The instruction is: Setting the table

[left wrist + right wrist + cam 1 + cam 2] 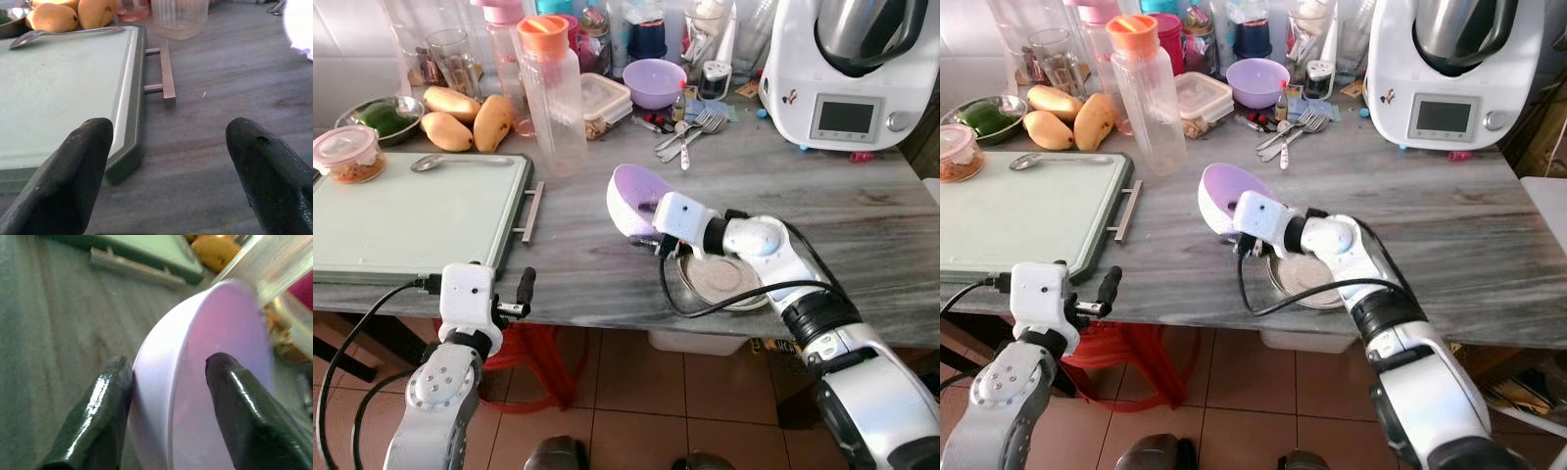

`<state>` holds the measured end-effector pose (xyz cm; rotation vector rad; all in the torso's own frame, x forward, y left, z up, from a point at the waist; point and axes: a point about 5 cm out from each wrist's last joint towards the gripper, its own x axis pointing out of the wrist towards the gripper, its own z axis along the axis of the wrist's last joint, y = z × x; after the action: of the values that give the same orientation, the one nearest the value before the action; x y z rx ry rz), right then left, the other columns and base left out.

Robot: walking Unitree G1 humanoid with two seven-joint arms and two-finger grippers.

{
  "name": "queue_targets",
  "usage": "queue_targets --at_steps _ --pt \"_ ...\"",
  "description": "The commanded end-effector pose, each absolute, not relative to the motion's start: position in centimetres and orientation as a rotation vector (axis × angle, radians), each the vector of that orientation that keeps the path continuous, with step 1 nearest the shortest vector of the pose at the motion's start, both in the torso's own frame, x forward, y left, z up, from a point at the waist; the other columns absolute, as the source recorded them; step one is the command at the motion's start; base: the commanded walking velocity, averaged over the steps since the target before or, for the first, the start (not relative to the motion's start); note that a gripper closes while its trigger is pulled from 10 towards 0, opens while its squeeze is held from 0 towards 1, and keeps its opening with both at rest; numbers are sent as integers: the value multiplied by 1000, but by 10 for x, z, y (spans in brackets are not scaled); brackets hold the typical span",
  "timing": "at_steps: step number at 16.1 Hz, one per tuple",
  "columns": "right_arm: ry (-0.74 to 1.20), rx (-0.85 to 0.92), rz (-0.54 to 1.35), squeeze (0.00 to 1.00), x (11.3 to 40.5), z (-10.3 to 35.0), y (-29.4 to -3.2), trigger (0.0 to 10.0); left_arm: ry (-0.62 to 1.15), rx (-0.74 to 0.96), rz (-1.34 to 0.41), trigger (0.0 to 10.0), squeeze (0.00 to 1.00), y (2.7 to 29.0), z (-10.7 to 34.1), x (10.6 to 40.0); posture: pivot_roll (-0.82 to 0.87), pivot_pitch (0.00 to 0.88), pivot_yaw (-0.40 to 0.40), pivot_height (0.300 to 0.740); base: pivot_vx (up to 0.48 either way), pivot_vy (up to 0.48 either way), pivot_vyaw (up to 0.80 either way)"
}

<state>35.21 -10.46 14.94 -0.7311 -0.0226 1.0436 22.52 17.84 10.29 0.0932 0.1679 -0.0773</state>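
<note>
Grey wood-grain counter [862, 225] over terracotta floor tiles [626, 382], crowded along its far edge.

Nearest, at the front edge: left end effector [509, 294], fingers [73, 171] spread wide and holding nothing, level with the near right corner of the pale green tray [401, 215]. Tray lying flat, metal handle [533, 211] on its right side.

Further right: round metal plate [720, 279] flat on the counter near the front edge, partly under the right arm. Just beyond and left of it, right end effector [168, 382] clamped on the rim of a lilac bowl [636, 196], one finger inside, one outside; bowl tipped on edge, opening turned toward the right arm. Cannot tell whether its lower rim touches the counter.

Farther back: spoon [460, 160] at the tray's far edge, lidded container [347, 152] at the tray's far left corner, clear bottle with orange cap [551, 93] just beyond the tray's far right corner.

Farthest: mangoes [460, 117] beside a metal dish with something green [382, 117], a second lilac bowl [653, 81] upright, forks [690, 132], a clear lidded box [604, 103], jars and bottles, and a white kitchen machine [847, 69] at far right.
</note>
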Motion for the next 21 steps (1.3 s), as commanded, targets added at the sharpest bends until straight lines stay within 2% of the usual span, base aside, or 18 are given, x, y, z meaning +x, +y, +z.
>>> queue_targets --at_steps 1,11,21 --pt "-60 -742 1039 1000 356 162 -104 10000 166 95 -74 10000 0 177 103 228 49 3 42 740 0 0 0" --pt "-51 -687 1060 1000 343 154 -104 10000 171 88 -63 10000 0 178 101 232 41 0 40 740 0 0 0" --pt "-204 -475 511 1000 331 176 -121 10000 157 42 -82 10000 0 171 99 238 14 0 35 740 0 0 0"
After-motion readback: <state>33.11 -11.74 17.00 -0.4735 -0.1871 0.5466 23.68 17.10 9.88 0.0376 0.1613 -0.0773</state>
